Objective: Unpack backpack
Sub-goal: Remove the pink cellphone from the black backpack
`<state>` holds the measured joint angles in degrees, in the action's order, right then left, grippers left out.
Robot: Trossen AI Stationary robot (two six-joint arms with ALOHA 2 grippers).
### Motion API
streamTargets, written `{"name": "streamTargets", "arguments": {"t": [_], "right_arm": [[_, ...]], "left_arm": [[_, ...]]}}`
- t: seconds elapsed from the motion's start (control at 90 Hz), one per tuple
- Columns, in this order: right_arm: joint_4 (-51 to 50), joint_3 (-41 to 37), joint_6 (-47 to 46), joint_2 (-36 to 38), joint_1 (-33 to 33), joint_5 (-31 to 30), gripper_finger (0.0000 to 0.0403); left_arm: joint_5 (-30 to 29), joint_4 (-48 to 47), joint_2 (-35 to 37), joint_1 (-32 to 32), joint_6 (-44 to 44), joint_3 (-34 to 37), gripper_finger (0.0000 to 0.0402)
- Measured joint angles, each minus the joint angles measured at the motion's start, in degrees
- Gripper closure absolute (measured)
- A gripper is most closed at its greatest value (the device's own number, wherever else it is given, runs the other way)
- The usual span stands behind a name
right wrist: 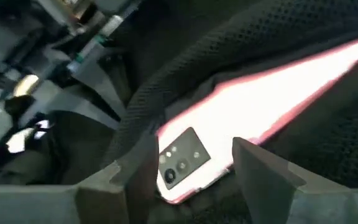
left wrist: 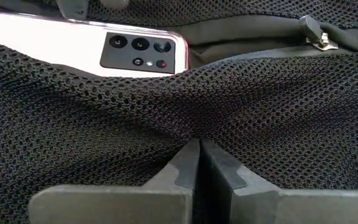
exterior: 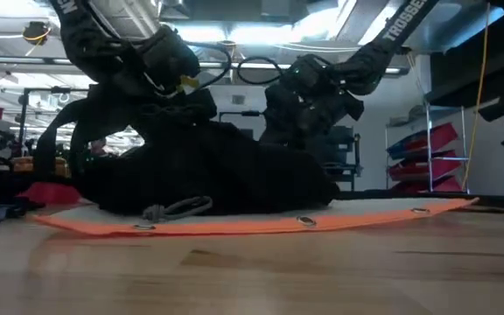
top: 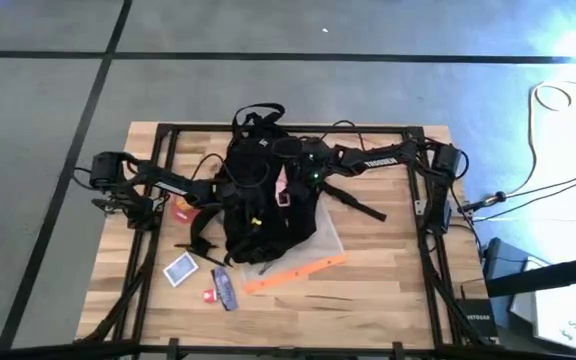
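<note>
The black backpack lies in the middle of the table, and its mesh pocket faces my left wrist camera. A pink phone sticks out of that pocket, camera end first. My left gripper is at the pack's left side, shut on the mesh. My right gripper reaches in from the right above the pack, with its fingers on either side of the phone's camera end. My left gripper pinches a small fold of the pocket's black mesh between its two fingers, just below the pocket's opening. The mesh puckers toward the fingertips. My right gripper is open over the phone near its camera end, fingers lying across it. The phone's other end stays inside the mesh pocket.
An orange strip and a clear sheet lie under the pack's near side. A card, a small red item and a dark purple object lie near the front left. Loose straps trail to the right.
</note>
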<state>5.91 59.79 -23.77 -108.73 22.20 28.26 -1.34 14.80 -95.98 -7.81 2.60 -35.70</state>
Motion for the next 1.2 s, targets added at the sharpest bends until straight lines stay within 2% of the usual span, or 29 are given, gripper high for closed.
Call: {"name": "streamTargets", "arguments": {"t": [0.144,0.444,0.789,0.889,1.2], "right_arm": [[-1.5,0.0,0.0,0.0,0.1,-3.4,0.0217],[-3.1,0.0,0.5,0.0,0.0,-6.3,0.0217],[-2.6,0.0,-0.3,-0.5,-0.1,-6.4,0.0217],[-1.4,0.0,-1.7,-0.9,-0.2,-4.7,0.0217],[2.8,0.1,-4.5,-3.7,-4.1,-6.9,0.0217]], "left_arm": [[0.0,0.5,0.0,0.0,0.1,0.1,0.0402],[0.0,1.2,-0.1,0.0,0.0,0.1,0.0402],[0.0,1.3,-0.1,0.0,-0.1,0.1,0.0402],[0.0,1.3,-0.1,0.0,-0.1,0.1,0.0402],[0.2,1.3,-0.1,-0.1,-0.1,0.1,0.0402]]}}
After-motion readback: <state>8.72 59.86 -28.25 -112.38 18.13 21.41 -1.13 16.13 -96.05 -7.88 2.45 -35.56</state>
